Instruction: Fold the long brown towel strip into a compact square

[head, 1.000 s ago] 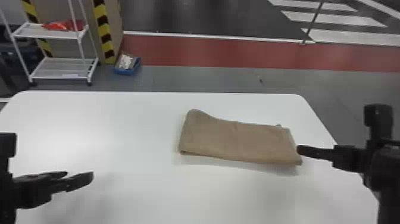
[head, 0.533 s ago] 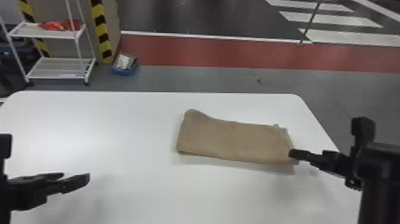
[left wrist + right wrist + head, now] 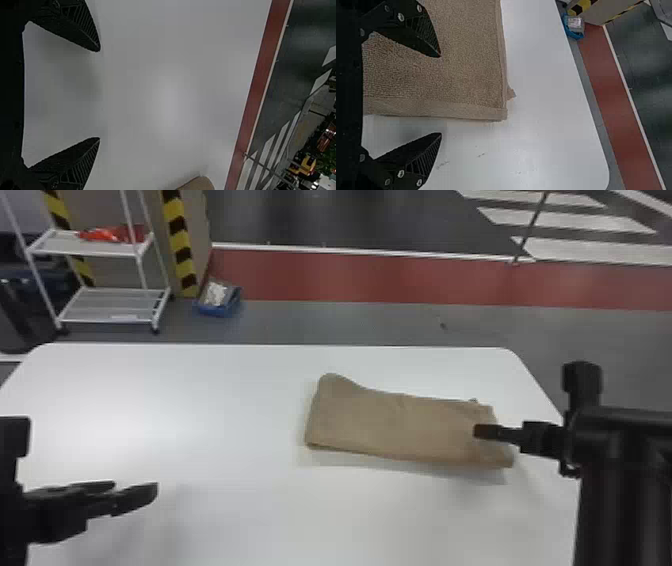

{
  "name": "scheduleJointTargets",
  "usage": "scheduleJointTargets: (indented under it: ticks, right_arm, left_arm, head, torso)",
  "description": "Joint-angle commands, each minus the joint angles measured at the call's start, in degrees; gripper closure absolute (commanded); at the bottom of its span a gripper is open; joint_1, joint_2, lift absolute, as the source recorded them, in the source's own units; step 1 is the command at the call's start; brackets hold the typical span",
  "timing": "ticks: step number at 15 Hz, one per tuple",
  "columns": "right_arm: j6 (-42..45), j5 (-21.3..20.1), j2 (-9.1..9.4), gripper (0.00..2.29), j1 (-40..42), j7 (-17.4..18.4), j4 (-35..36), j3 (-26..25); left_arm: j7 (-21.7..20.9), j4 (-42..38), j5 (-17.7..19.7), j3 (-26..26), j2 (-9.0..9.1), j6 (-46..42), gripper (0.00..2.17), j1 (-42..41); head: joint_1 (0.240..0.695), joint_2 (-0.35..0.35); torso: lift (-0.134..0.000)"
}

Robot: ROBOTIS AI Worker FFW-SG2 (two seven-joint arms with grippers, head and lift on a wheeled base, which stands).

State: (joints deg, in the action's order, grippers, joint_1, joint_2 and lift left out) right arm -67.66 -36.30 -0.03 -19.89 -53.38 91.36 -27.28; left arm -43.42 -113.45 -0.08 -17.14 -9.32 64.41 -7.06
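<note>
The brown towel (image 3: 400,425) lies folded as a wide strip on the right half of the white table, its far left corner slightly raised. At its right end is my right gripper (image 3: 482,432). In the right wrist view my right gripper (image 3: 441,95) stands open, one finger over the towel (image 3: 466,59) and the other beyond its hemmed edge, over bare table. My left gripper (image 3: 137,490) is at the table's left side, well apart from the towel. The left wrist view shows my left gripper (image 3: 100,95) open with nothing between its fingers, and a towel corner (image 3: 198,184).
The white table (image 3: 200,405) has rounded far corners. Beyond it on the floor stand a white shelf rack (image 3: 112,302) with red items and a blue box (image 3: 218,308) near a striped post (image 3: 181,245).
My right gripper has moved left, from beside the towel's right edge to over its right end. The left arm and the towel look the same, apart from a slight shift of the whole view.
</note>
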Motion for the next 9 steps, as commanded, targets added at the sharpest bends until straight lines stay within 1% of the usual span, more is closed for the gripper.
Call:
scheduleJointTargets:
  ticks: [1, 4, 5, 7, 9]
  right_arm:
    - [4.25, -1.84, 0.08, 0.28, -0.23, 0.47, -3.03, 1.0]
    - [5.12, -2.02, 0.08, 0.28, 0.12, 0.47, -3.47, 0.83]
    - [5.3, -1.84, 0.08, 0.33, 0.38, 0.38, -3.38, 0.56]
    - [5.48, -0.61, 0.08, 0.54, 0.56, 0.2, -3.11, 0.12]
    - [7.94, 0.71, 0.08, 0.82, 0.64, -0.06, -2.85, -0.67]
  left_arm:
    - [-0.17, 0.42, 0.08, -0.53, 0.0, -0.29, 0.09, -0.23]
    - [-0.26, 1.03, 0.08, -0.88, -0.09, -0.64, 0.09, -0.23]
    - [-0.26, 1.3, 0.08, -0.88, -0.09, -0.64, 0.09, -0.14]
    - [-0.26, 1.47, -0.01, -0.44, 0.18, -0.82, 0.09, 0.21]
    - [-0.26, 1.65, -0.09, -0.44, 0.18, -0.82, 0.09, 0.29]
  head:
    - [0.695, -0.108]
    - [0.695, -0.102]
    - [0.695, -0.1]
    - [0.695, -0.099]
    - [0.695, -0.1]
  torso:
    - [-0.125]
    - [-0.125]
    - [-0.125]
    - [-0.125]
    - [-0.125]
